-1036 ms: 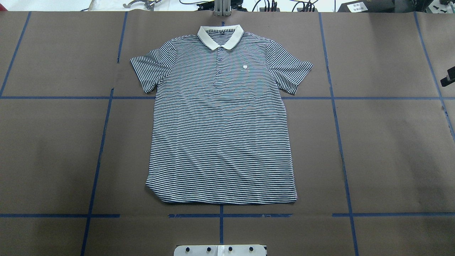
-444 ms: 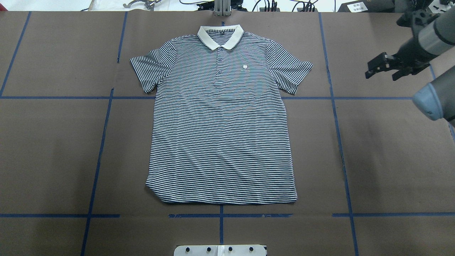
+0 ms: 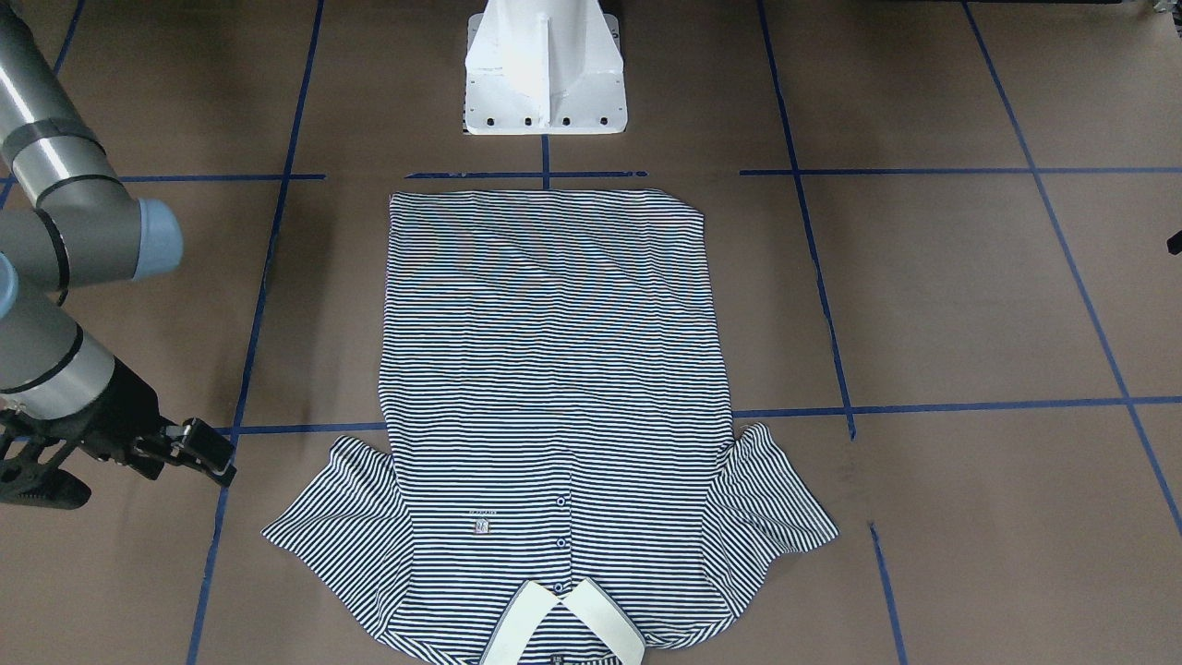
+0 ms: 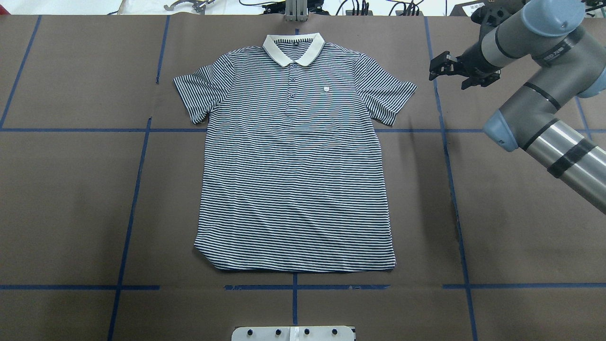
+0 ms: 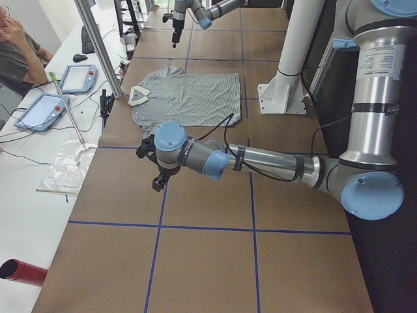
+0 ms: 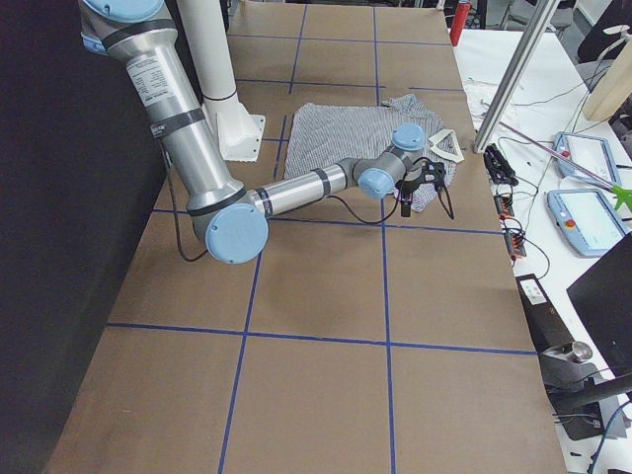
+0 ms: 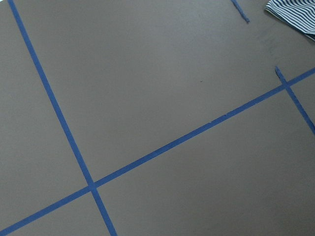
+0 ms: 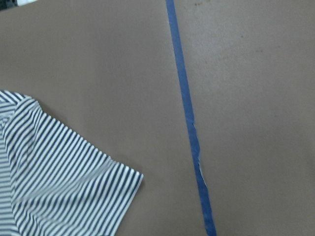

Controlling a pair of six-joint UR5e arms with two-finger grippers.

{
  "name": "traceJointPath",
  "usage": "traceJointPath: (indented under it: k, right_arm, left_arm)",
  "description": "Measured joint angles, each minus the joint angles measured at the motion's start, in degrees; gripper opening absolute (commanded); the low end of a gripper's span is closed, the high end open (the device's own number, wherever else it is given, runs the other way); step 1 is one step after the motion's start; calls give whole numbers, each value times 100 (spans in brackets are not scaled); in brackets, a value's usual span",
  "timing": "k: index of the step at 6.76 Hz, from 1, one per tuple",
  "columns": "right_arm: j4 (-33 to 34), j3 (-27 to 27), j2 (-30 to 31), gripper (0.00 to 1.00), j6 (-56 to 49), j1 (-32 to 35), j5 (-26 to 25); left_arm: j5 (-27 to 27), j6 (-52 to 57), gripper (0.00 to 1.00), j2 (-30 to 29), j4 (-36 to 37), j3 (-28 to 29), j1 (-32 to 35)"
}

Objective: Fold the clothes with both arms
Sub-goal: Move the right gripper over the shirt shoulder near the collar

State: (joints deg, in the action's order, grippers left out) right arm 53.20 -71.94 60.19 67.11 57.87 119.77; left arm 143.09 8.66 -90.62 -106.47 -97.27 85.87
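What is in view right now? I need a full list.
shirt: one, navy-and-white striped, flat at table centre
table cover: one, brown, under everything
tape lines: several, blue, gridding the cover
pedestal: one, white, by the shirt's hem
bench: one, white, along the table
tablets: two, blue-edged, on the bench
tube: one, red, bench end
person: one, at the bench
right arm: grey; right gripper black, near the shirt, not touching
left arm: grey; left gripper black, over bare cover
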Motion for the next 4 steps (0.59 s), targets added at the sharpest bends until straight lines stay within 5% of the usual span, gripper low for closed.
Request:
traceJointPath:
  k: [2, 4]
  right_arm:
    - [-384, 777, -405, 81, 441, -153, -307]
    - [-411, 982, -510, 79, 483, -356, -451]
  left_arm:
    - [136, 1, 100, 31, -53, -26, 0]
    - [155, -4, 100, 41, -105, -49, 0]
